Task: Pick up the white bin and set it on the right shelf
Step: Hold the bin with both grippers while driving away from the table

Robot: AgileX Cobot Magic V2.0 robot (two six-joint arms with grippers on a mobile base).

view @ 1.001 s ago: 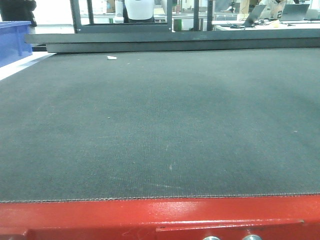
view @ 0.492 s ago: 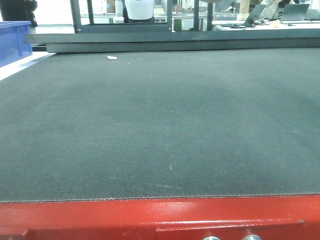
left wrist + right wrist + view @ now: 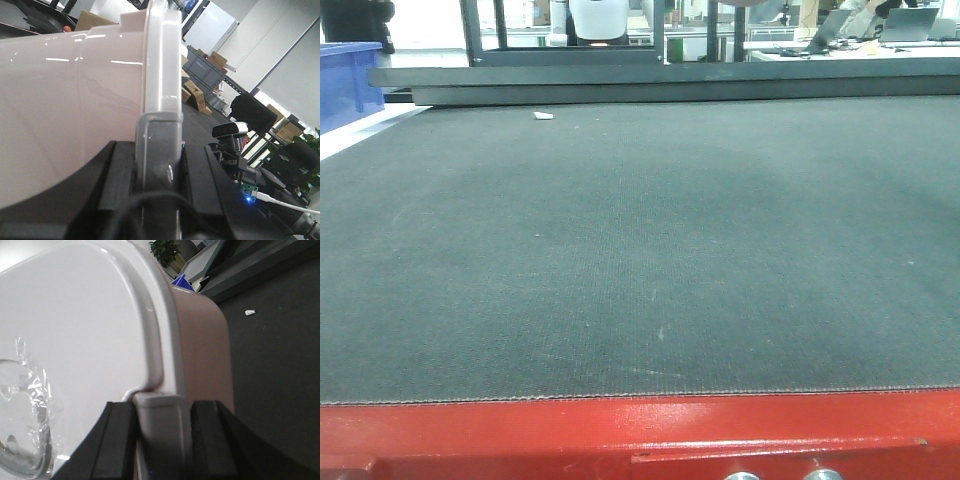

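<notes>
The white bin (image 3: pixel 60 100) fills the left wrist view with its pale pinkish side and its rim running up the middle. My left gripper (image 3: pixel 157 170) is shut on the grey clip at that rim, one black finger (image 3: pixel 120 175) on each side of it. The right wrist view has the bin's flat white lid (image 3: pixel 75 330) and pinkish wall (image 3: pixel 205 350). My right gripper (image 3: pixel 162 440) is shut on the grey clip at the lid's edge. Only a sliver of the bin shows at the top edge of the front view, and both grippers are outside it. The right shelf is out of view.
The front view looks across a dark mat-topped table with a red front edge (image 3: pixel 640 430). A blue crate (image 3: pixel 340 80) stands at its far left and a small white scrap (image 3: pixel 543 115) lies near the back. The mat (image 3: pixel 280 365) lies beneath the bin.
The table in the front view looks the same. Only the people and things in the background behind it have shifted slightly.
</notes>
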